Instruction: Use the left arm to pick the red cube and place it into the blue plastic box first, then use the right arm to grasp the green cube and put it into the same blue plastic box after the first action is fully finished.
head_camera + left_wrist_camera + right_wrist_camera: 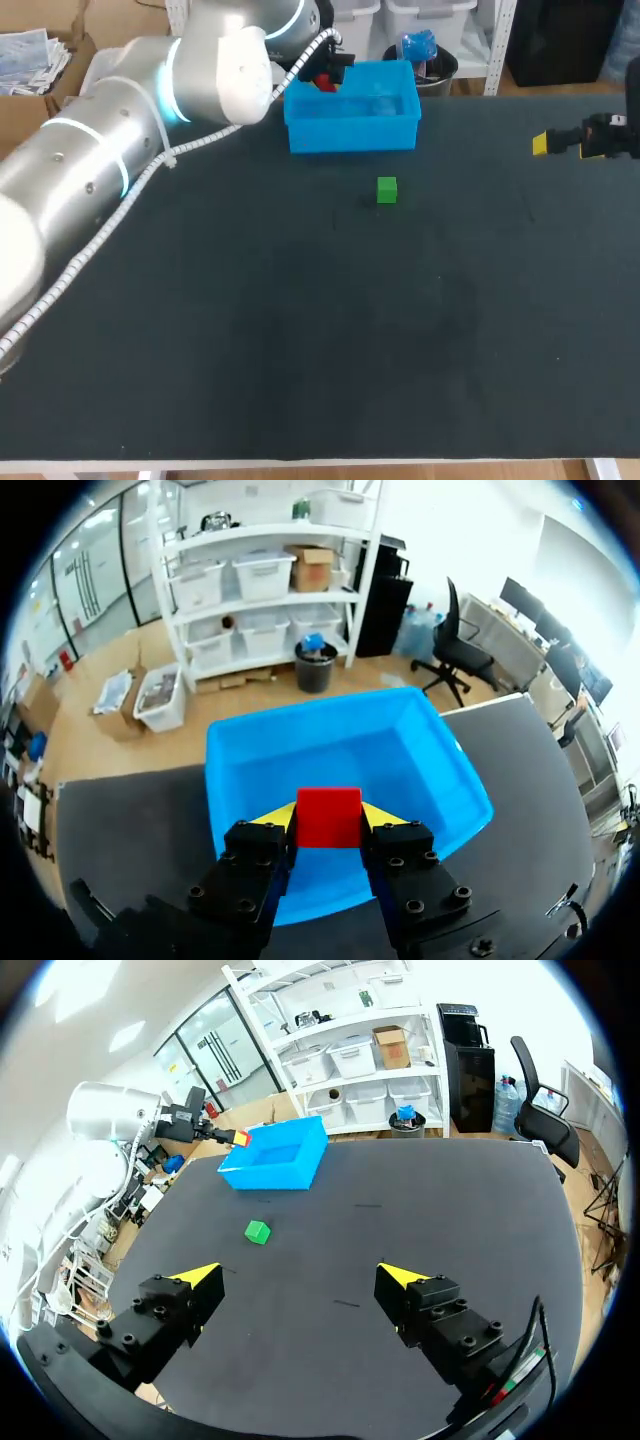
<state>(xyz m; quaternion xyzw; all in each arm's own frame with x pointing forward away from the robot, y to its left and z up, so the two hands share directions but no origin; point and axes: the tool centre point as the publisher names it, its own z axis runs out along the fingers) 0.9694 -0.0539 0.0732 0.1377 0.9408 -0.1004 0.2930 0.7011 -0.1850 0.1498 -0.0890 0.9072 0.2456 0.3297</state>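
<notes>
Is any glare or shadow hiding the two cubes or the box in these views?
Head view: lights glint off the left arm, which hides part of the red cube; the green cube is evenly lit. Left wrist view: no glare on the red cube or blue box. Right wrist view: the green cube shows plainly.

non-task stuff: just the flat dark matte tabletop (300, 340). pale strip (320, 465) runs along its near edge in the head view. surface looks faintly mottled, slightly darker patches around the middle. right wrist view shows two short thin dark marks on it, one mark (347, 1305) nearer, other mark (368, 1205) farther out, well apart.
</notes>
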